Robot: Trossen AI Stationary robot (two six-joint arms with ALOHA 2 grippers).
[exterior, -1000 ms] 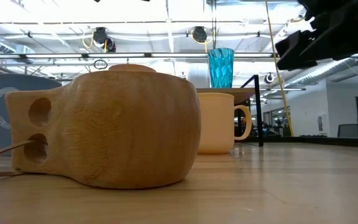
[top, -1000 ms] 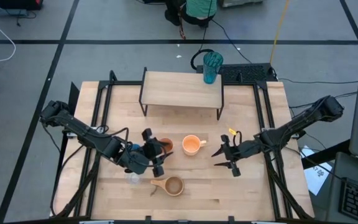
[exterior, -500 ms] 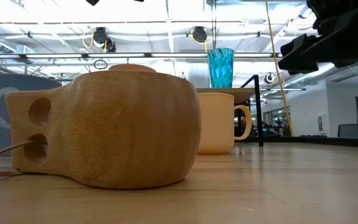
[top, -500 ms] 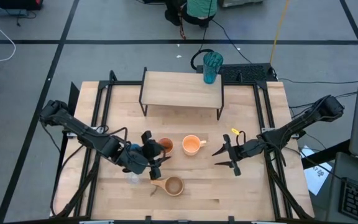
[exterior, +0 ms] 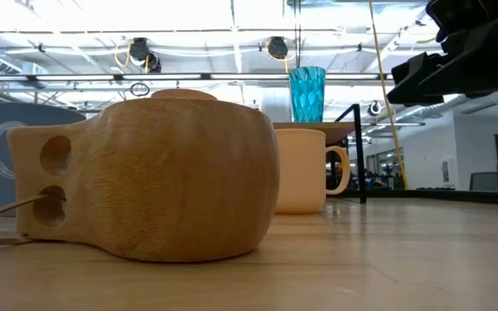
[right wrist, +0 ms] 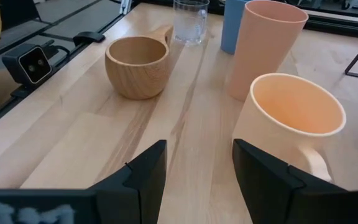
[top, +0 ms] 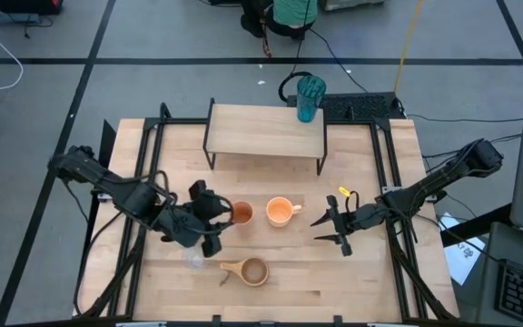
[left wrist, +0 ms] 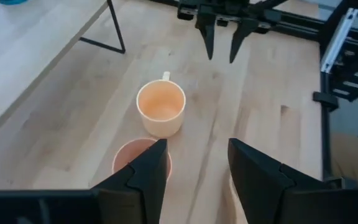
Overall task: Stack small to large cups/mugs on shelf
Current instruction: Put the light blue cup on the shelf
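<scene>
Nearest me, the tan wooden cup (top: 251, 270) lies in front of the orange handled mug (top: 281, 212). Left of the mug, my left gripper (top: 209, 221) hangs open and empty; right of it, the right gripper (top: 331, 229) likewise. Behind the mug, the teal tumbler (top: 310, 97) stands on the shelf (top: 261, 130).

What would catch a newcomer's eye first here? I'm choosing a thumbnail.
In the low view, the wooden cup fills the foreground. From above, the teal tumbler stands alone on the shelf's right end, while the open, empty left gripper and right gripper flank the orange mug.
</scene>
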